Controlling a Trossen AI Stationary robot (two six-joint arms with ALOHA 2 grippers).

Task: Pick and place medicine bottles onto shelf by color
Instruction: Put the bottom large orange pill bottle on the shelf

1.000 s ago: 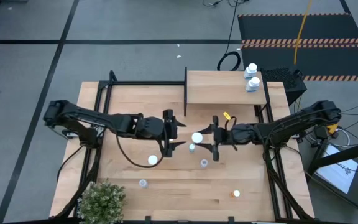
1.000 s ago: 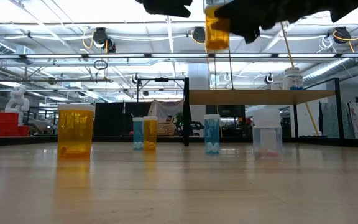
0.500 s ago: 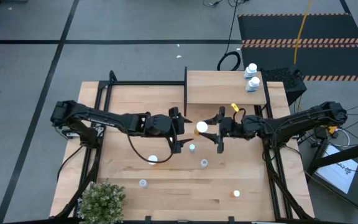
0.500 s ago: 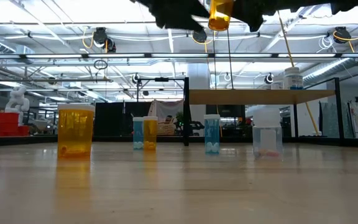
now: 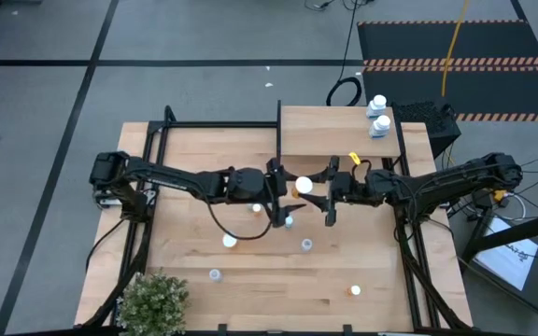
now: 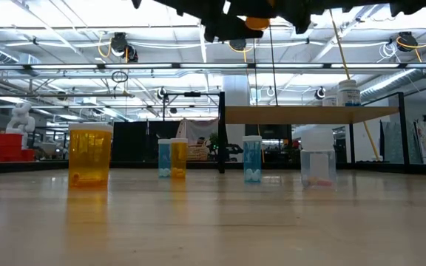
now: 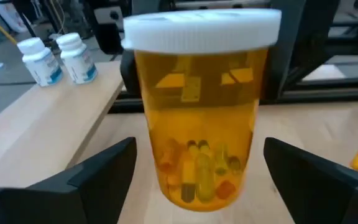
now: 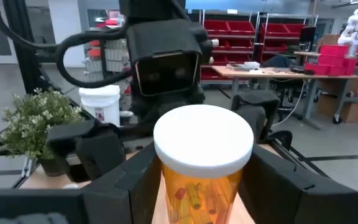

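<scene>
An orange medicine bottle with a white cap is in the air above the table's middle, upright, and my right gripper is shut on it. My left gripper is open and faces it from the left. In the left wrist view its fingers stand on either side of the bottle's lower body with gaps. Only the bottle's base shows in the low view. The shelf carries two white-capped bottles at its right end. Several small bottles stand on the table. My right gripper pinches the orange bottle's body just under the cap between its two fingers. The fingers come level from the table's right side. The bottle is upright and lifted clear of the table.
A large orange bottle, a blue and orange pair, a blue bottle and a clear one stand below the arms. A potted plant sits at the near left corner. The shelf's black upright is on its left.
My right gripper has risen with the orange bottle and carried it a little toward the far edge; in the low view the bottle has climbed almost out of the picture's top. My left gripper has moved right, up to the bottle, staying open.
</scene>
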